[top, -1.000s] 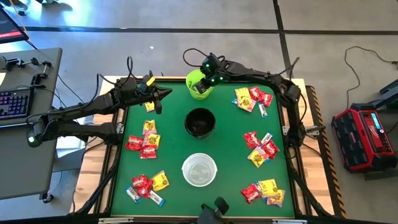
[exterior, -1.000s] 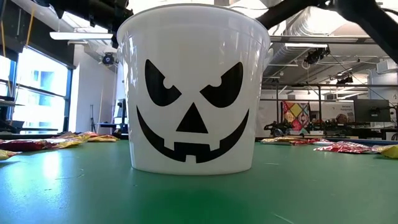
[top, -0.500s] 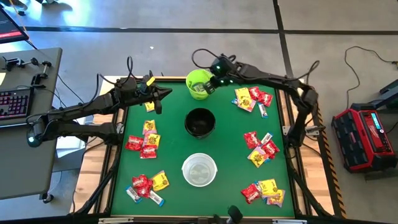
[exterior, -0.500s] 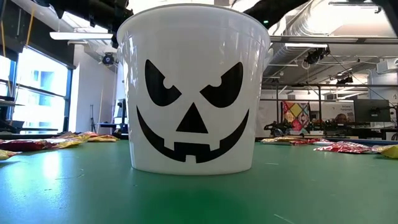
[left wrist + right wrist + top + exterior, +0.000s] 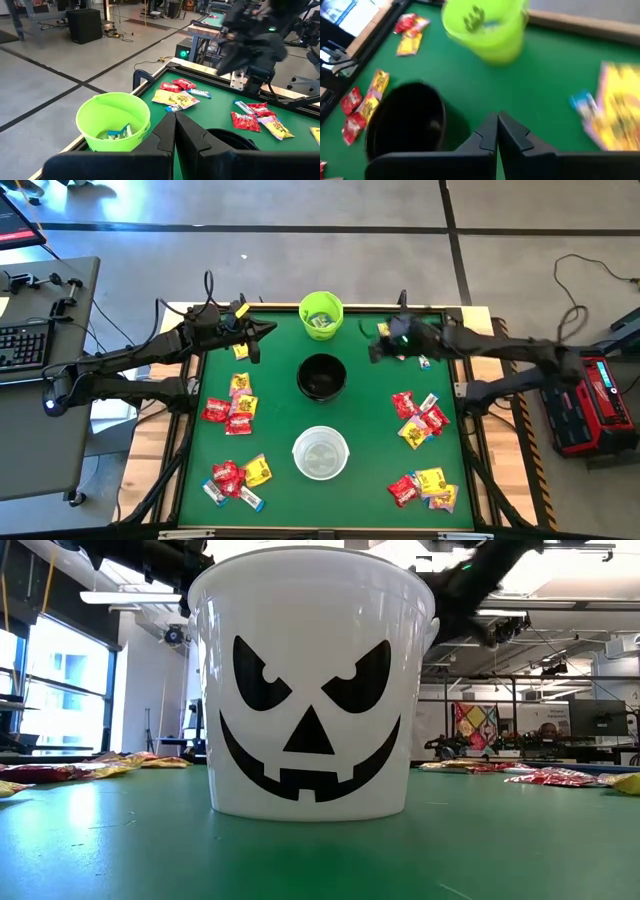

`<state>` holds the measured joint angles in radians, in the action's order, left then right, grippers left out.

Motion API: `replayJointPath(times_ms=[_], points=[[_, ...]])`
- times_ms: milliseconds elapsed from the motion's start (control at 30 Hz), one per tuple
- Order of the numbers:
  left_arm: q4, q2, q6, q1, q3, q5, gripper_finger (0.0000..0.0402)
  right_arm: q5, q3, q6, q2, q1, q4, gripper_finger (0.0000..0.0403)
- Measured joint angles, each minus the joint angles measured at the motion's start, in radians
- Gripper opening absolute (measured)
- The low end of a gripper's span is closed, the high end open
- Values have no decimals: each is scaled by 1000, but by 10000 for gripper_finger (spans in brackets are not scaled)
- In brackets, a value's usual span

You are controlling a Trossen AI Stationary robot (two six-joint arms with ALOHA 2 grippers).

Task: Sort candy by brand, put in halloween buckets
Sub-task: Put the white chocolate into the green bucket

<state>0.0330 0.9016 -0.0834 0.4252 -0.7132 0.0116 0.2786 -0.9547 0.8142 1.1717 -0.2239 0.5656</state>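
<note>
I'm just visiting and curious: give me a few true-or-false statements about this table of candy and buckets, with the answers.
1. The green bucket already has candy inside. True.
2. The three buckets stand in a line down the middle of the table. True.
3. The black bucket stands nearest the table's front edge. False: the white bucket does; the black one is in the middle.
4. The right tool holds a red candy. False: it is shut with nothing in it.
5. The white bucket has a jack-o'-lantern face. True.

Glossy plastic white bucket [image 5: 310, 685]; matt green tabletop [image 5: 370, 395]; shiny candy wrappers [image 5: 420, 418]
</note>
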Motion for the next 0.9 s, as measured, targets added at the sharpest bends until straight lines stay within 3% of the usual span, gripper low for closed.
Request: replayJointPath(times_ms=[233, 500, 633, 767, 900], points=[[0, 0, -1, 0, 0, -25, 0, 88, 80, 475, -141, 209, 339, 0], [0, 0, -36, 0, 0, -27, 0, -24, 87, 965, -142, 305, 733, 6], [1, 0, -37, -1, 0, -27, 0, -75, 87, 1059, -139, 309, 807, 41], [2, 0, -37, 0, 0, -30, 0, -78, 87, 1072, -137, 290, 800, 101], [3, 0, -32, 0, 0, -33, 0, -88, 87, 961, -114, 251, 795, 158]])
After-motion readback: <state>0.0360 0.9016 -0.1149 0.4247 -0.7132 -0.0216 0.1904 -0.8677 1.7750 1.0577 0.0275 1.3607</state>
